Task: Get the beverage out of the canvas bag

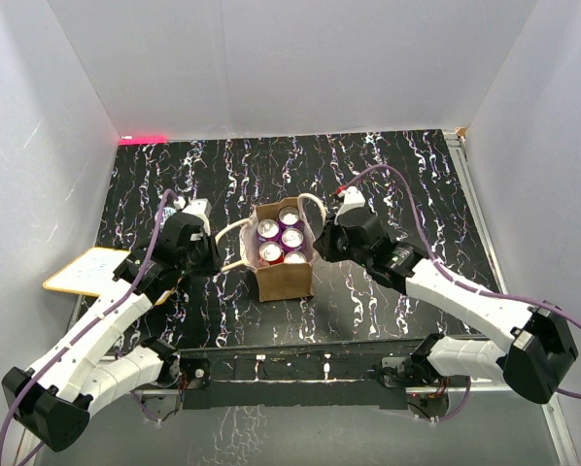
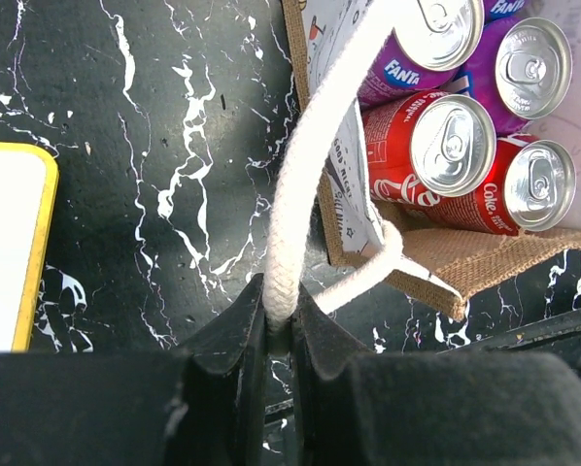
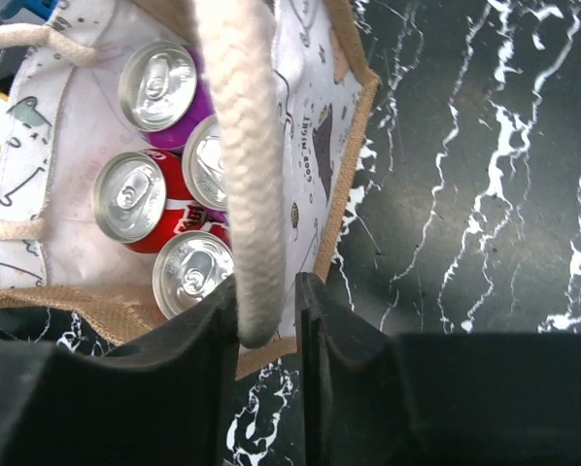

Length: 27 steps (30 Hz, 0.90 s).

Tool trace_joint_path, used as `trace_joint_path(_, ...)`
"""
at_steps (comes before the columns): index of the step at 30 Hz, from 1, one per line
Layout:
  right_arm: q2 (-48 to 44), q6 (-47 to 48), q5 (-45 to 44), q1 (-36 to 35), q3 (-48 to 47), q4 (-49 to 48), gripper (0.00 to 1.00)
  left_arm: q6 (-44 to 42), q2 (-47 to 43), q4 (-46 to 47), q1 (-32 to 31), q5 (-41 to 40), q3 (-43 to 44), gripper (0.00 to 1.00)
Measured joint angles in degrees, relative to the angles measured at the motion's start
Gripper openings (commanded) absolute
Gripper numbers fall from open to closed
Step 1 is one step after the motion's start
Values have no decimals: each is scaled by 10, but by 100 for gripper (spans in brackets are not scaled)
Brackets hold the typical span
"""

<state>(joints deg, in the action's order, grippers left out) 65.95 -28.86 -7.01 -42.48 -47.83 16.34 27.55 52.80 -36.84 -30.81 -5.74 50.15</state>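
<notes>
The tan canvas bag (image 1: 284, 279) stands upright at the table's middle, holding several cans: red Coke cans (image 2: 436, 146) and purple Fanta cans (image 2: 524, 68). My left gripper (image 1: 216, 254) is at the bag's left, shut on its cream left handle (image 2: 310, 165); the rope is pinched between the fingers (image 2: 281, 316). My right gripper (image 1: 320, 243) is at the bag's right. In the right wrist view the right handle (image 3: 242, 146) runs between its fingers (image 3: 268, 301), lying against the left one with a gap to the right one. The cans (image 3: 130, 194) show below it.
A flat white board with a yellow edge (image 1: 86, 270) lies at the left, near my left arm; it also shows in the left wrist view (image 2: 9, 243). White walls enclose the black marbled table (image 1: 397, 184). A metal rail (image 1: 290, 354) runs along the near edge.
</notes>
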Motion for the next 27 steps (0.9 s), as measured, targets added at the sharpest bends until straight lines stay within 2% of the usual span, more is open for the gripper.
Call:
trace_joint_path(4, 0, 7, -16, 0, -25, 57, 46, -21, -2, 16, 0, -1, -8, 0)
trace_joint_path(10, 31, 41, -20, -1, -157, 179, 52, -97, -50, 96, 0, 44, -52, 0)
trace_joint_path(14, 35, 46, -14, -18, -235, 221, 55, -128, -61, 138, 0, 82, -73, 0)
trace_joint_path(20, 50, 41, -8, -68, -327, 247, 60, -154, -20, 170, 0, 131, -75, 0)
trace_joint_path(24, 97, 50, 5, -90, -398, 240, 61, -162, -6, 172, 0, 143, -76, 0)
trace_joint_path(27, 138, 52, 21, -97, -414, 225, 60, -165, -10, 175, 0, 143, -76, 0)
